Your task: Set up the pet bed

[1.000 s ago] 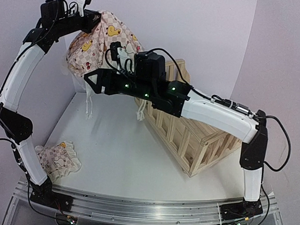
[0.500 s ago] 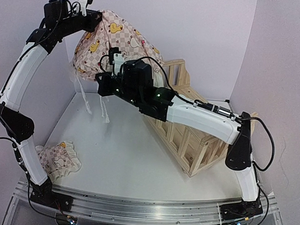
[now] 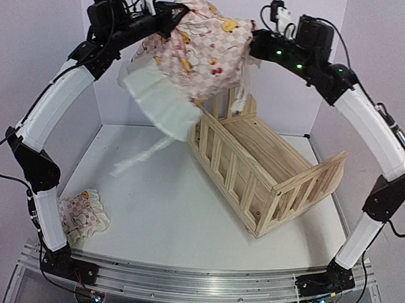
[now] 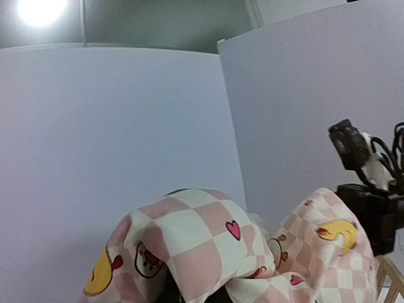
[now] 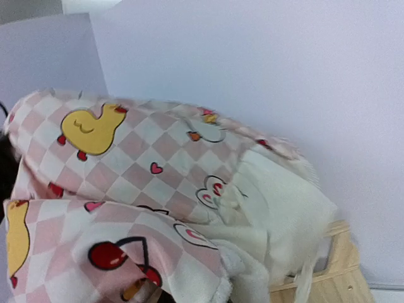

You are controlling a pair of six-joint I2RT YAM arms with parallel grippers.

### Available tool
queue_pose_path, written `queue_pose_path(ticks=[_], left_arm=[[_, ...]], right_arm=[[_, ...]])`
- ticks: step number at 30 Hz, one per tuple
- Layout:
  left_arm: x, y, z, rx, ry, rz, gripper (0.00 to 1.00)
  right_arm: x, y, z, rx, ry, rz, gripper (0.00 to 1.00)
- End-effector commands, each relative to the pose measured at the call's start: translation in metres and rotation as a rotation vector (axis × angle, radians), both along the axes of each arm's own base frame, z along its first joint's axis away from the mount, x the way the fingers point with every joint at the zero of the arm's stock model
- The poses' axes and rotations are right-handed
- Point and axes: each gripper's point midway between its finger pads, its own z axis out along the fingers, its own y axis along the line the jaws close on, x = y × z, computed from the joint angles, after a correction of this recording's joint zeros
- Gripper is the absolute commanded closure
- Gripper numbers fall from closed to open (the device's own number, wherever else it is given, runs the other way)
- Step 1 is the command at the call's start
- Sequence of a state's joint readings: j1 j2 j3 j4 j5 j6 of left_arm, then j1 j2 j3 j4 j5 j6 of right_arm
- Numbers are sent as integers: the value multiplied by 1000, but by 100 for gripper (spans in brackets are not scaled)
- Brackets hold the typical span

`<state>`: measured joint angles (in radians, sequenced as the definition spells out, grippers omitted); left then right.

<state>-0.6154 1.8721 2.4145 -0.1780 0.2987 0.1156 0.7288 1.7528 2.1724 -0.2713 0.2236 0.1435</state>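
Pale lavender panels box in a white tabletop beneath one bright lamp.

In the top external view, the back wall (image 3: 284, 101), the left wall (image 3: 20, 39) and the right wall (image 3: 385, 51) stand upright around the white table (image 3: 160, 216) and meet in vertical corner seams. An aluminium rail (image 3: 185, 280) runs along the table's near edge. In the left wrist view, a round lamp (image 4: 41, 9) glares at the top left against a grey-green surface (image 4: 158, 22) that rises behind the panels' top edges. The light on the table is even.
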Motion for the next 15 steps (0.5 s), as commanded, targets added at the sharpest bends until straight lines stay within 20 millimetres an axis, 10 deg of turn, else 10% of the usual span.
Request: queue_pose_path(ticks=[1,10,15], left_arm=[[-16,-65,-14,-5,-104,-135,100],[6,-144,-116,134,6,-222,98],[-4,-149,-151,272,52,-278,57]], right_arm=[[9,-75,-46,-55,183,-57,100],[2,-171,-134,-108,388,-249,100],[-12,-179,-141,-140,388,-255,100]])
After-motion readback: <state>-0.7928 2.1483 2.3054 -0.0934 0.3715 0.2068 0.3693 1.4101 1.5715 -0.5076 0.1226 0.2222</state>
